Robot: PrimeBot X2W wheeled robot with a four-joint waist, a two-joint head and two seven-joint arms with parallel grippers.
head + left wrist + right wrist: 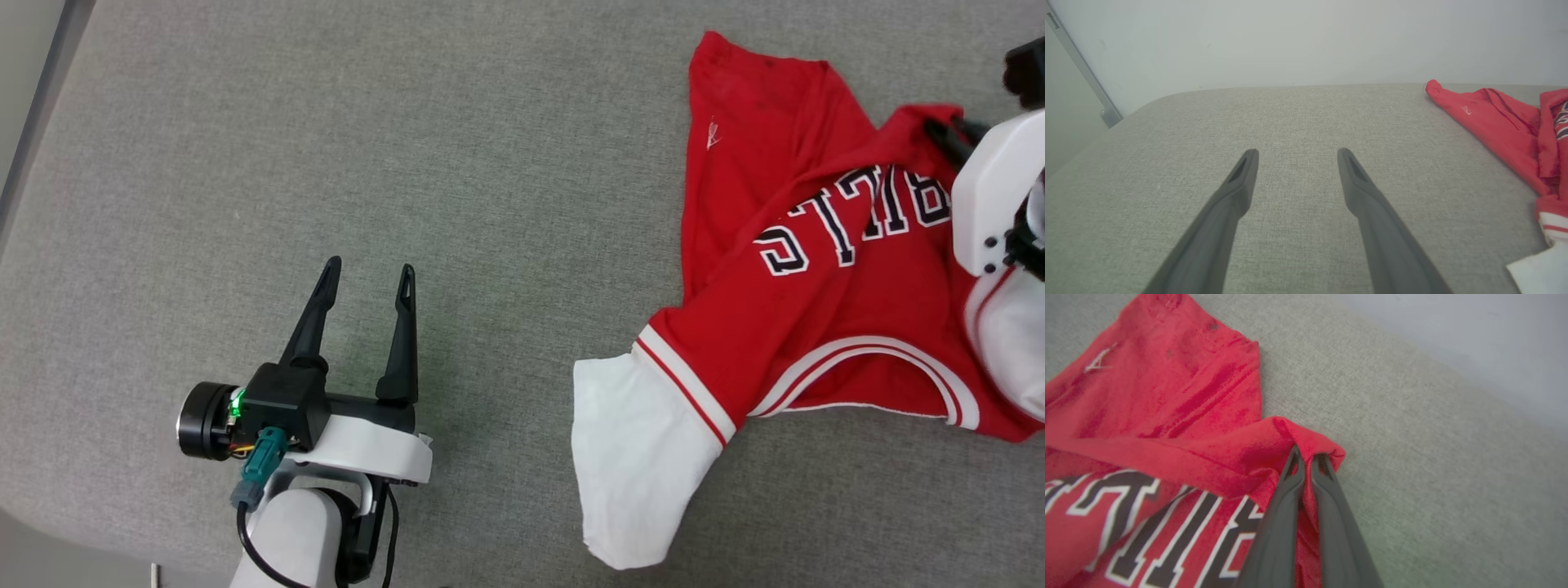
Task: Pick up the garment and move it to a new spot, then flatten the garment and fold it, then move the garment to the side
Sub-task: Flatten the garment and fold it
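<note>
The garment (784, 245) is a red T-shirt with white sleeves and black "BULLS" lettering, lying crumpled on the right half of the grey surface, one white sleeve (637, 465) spread toward the front. My right gripper (1307, 457) is shut on a raised red fold of the garment (1180, 416) next to the lettering; in the head view that gripper (947, 131) sits at the far right under its white wrist housing. My left gripper (367, 273) stands open over bare surface, well left of the shirt. In the left wrist view the left gripper (1296, 157) holds nothing, with the garment (1502, 122) at the right edge.
The grey fabric surface (408, 163) stretches wide to the left and middle. Its rounded left edge (33, 147) meets a pale wall and a metal strip (1081, 69). A pale wall (1306, 41) rises behind the far edge.
</note>
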